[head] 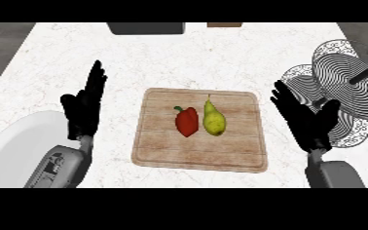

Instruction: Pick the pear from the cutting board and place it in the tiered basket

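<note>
A yellow-green pear [212,119] lies on the wooden cutting board [161,148] at the middle of the counter, stem pointing away from me. Just to its left lies a red bell pepper [187,121]. The black wire tiered basket [338,90] stands at the right edge of the counter. My right hand [305,119] is open, fingers straight, between the board's right edge and the basket. My left hand [84,105] is open too, fingers up, left of the board. Neither hand touches anything.
A dark grey object [146,28] and a brown one [223,24] sit at the counter's far edge. A white rounded shape [22,141] fills the lower left corner. Bare white marble lies around the board.
</note>
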You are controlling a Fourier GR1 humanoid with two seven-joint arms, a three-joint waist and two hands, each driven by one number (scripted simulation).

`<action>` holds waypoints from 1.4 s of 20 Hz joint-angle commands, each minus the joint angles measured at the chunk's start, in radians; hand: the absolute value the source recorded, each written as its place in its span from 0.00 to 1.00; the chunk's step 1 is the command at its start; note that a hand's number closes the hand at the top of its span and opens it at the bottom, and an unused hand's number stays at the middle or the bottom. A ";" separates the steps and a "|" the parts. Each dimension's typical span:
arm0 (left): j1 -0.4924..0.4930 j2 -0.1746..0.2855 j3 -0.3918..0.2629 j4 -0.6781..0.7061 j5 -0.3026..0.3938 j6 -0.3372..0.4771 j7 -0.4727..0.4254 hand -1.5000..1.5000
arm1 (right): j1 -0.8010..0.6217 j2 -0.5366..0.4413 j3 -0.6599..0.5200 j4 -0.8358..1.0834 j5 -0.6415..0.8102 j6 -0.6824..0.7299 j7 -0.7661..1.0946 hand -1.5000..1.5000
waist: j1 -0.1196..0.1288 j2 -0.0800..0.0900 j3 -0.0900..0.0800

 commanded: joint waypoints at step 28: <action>0.002 -0.050 -0.108 -0.097 -0.094 -0.020 -0.033 0.50 | -0.713 -0.358 -0.118 0.235 -0.362 1.014 0.324 0.00 | 0.052 0.029 -0.004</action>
